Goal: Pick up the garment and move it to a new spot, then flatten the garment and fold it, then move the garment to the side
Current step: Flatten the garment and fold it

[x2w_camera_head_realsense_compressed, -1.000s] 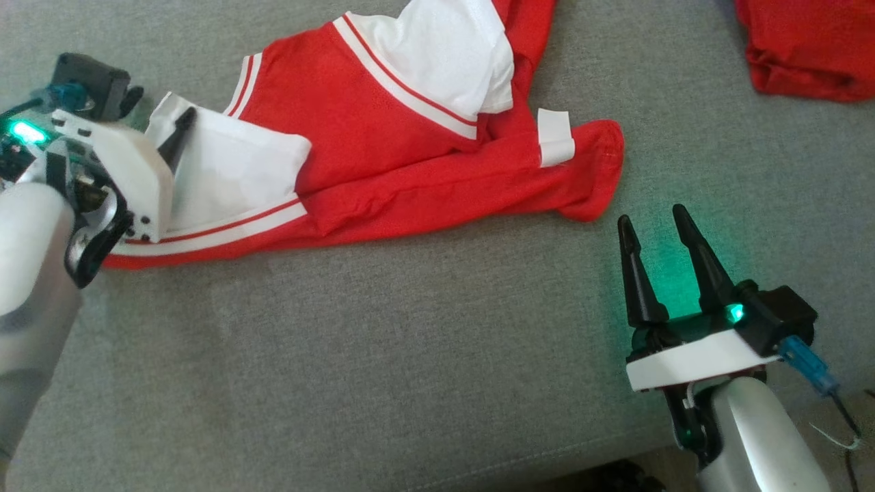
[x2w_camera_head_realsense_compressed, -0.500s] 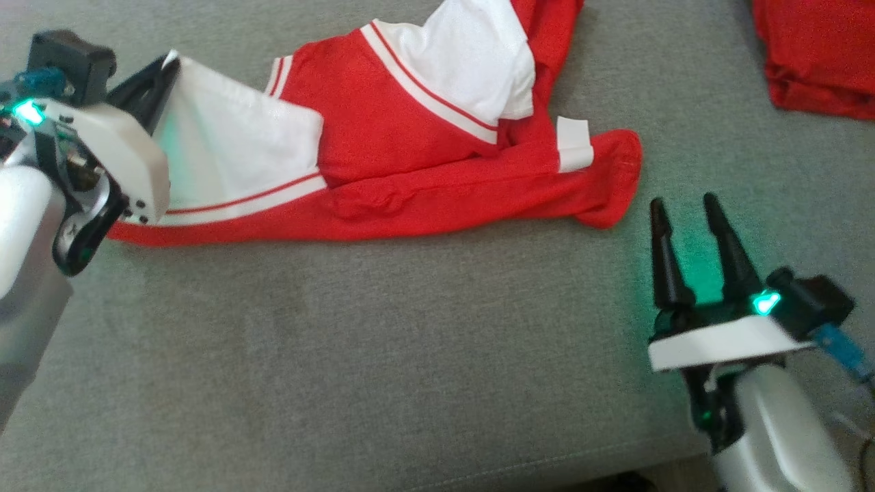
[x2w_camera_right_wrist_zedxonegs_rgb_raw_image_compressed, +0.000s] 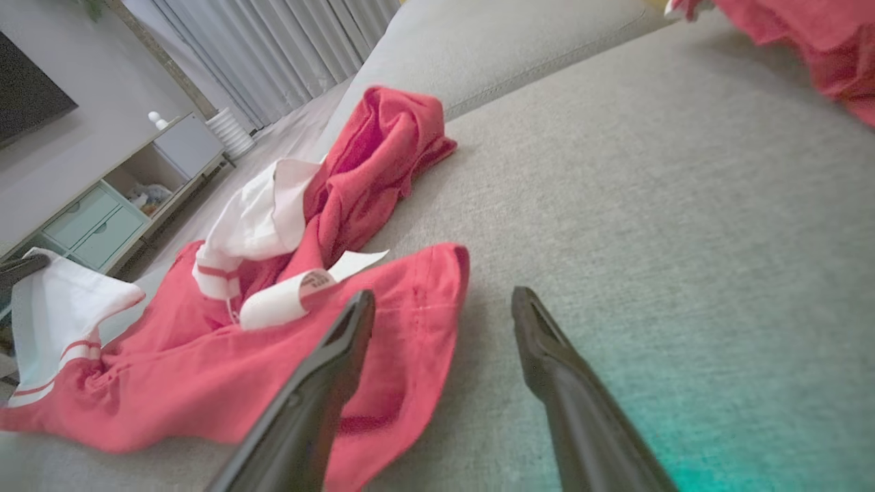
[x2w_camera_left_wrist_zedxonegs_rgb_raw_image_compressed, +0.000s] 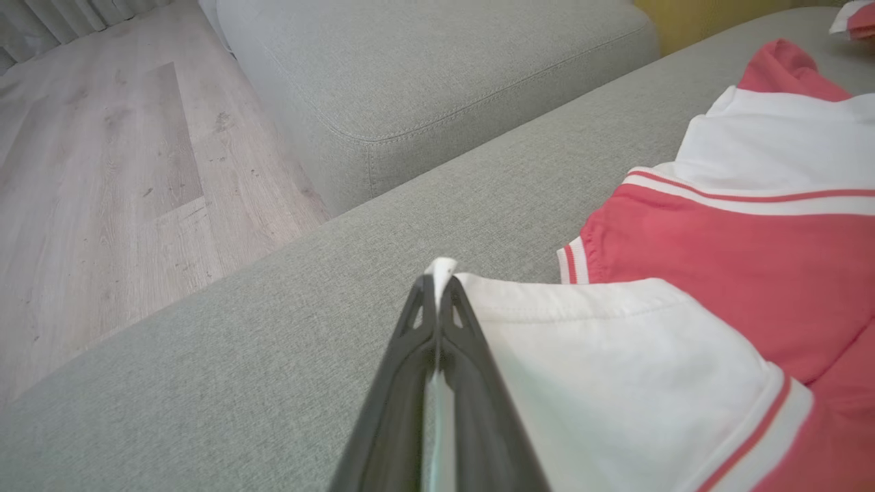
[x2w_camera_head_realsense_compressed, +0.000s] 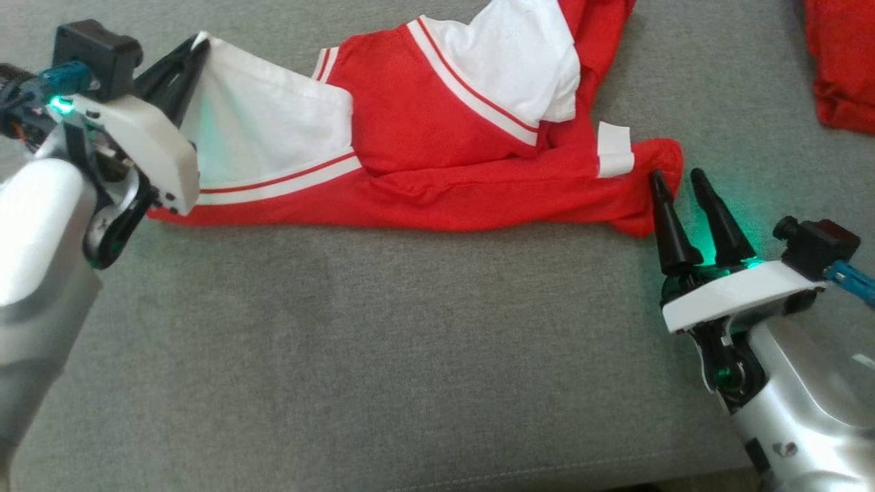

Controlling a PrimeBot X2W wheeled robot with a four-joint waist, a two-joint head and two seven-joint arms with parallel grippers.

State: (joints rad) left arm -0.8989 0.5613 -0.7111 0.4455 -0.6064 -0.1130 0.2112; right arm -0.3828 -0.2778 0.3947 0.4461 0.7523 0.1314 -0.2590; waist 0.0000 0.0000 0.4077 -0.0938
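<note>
Looking down at a red-and-white garment (x2w_camera_head_realsense_compressed: 437,137) strung out across the grey sofa seat (x2w_camera_head_realsense_compressed: 410,342), running from the upper left over to the right. Got the left jaws clenched tight on its white corner (x2w_camera_head_realsense_compressed: 199,42) at the far left end. Both fingers (x2w_camera_head_realsense_compressed: 167,75) pressed flat together, with just a sliver of white fabric poking out past the tips in the left wrist view (x2w_camera_left_wrist_zedxonegs_rgb_raw_image_compressed: 441,265). Looks like that corner sits a little up off the seat, going by how the white panel slopes toward the grip.

Over on the other side, got the right jaws released, spread wide and holding nothing. Parked right at the garment's red hem end (x2w_camera_right_wrist_zedxonegs_rgb_raw_image_compressed: 424,307), one finger (x2w_camera_right_wrist_zedxonegs_rgb_raw_image_compressed: 307,403) in front of the fabric edge and the other over bare sofa. Can't tell whether that first one actually touches the cloth.

Also spotting a white label (x2w_camera_head_realsense_compressed: 613,150) curling up off the garment near that same end, just beside the right fingertips. Plus a second red cloth (x2w_camera_head_realsense_compressed: 841,68) bunched at the top right, well apart from the garment.

From the left wrist view, seeing a wooden floor (x2w_camera_left_wrist_zedxonegs_rgb_raw_image_compressed: 102,171) and another grey cushion (x2w_camera_left_wrist_zedxonegs_rgb_raw_image_compressed: 424,68) past the sofa's edge.
</note>
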